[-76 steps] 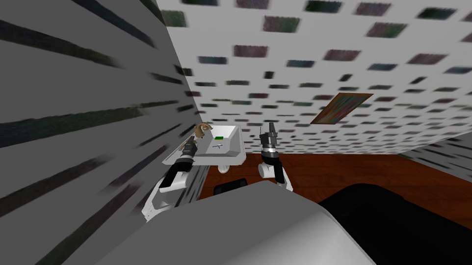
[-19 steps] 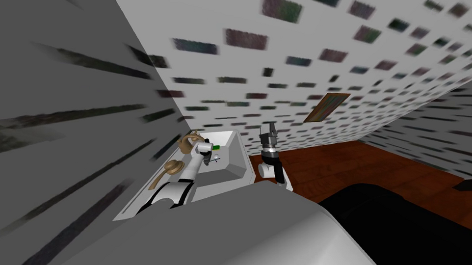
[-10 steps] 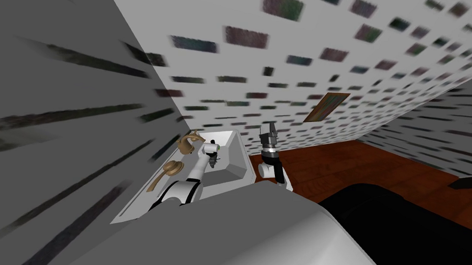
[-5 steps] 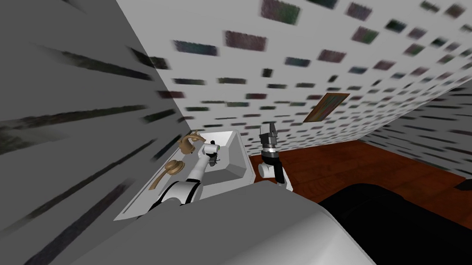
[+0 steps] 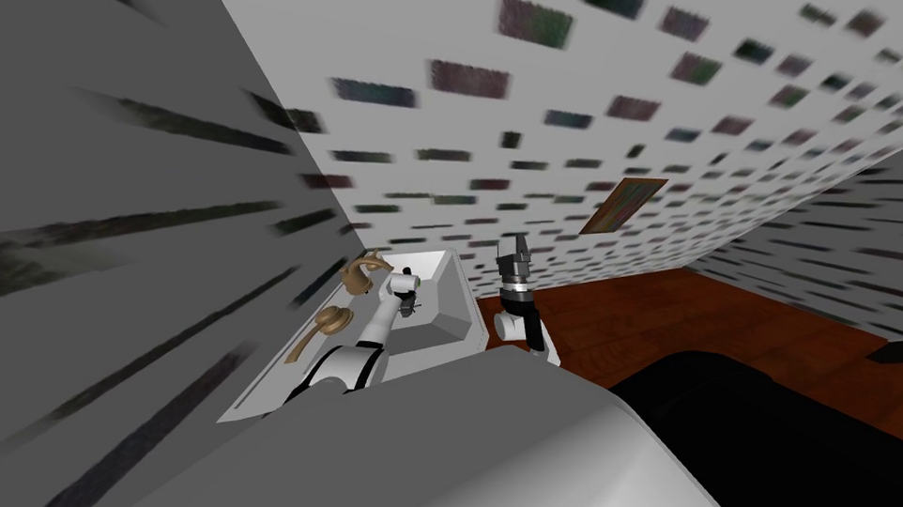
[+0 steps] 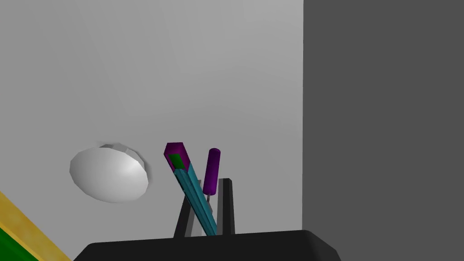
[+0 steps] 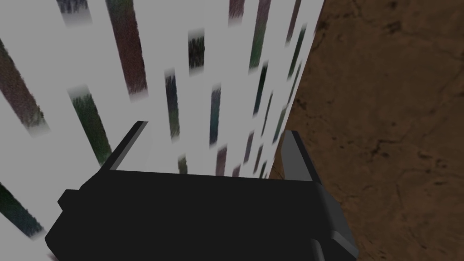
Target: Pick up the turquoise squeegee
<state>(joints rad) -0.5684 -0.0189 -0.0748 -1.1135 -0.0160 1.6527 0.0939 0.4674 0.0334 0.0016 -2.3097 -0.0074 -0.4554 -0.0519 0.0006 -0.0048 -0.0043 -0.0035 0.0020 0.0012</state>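
White sink (image 5: 448, 304), brass tap (image 5: 358, 273) and handle (image 5: 330, 319) on its rim; round white plug (image 6: 108, 173) on its floor

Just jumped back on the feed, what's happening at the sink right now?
The left hand is down inside the white sink, shut on the turquoise squeegee, close to the drain. The squeegee's purple parts stick out past the fingertips. Whether it is off the basin floor, I cannot tell. The right hand is raised beside the sink, open and holding nothing.
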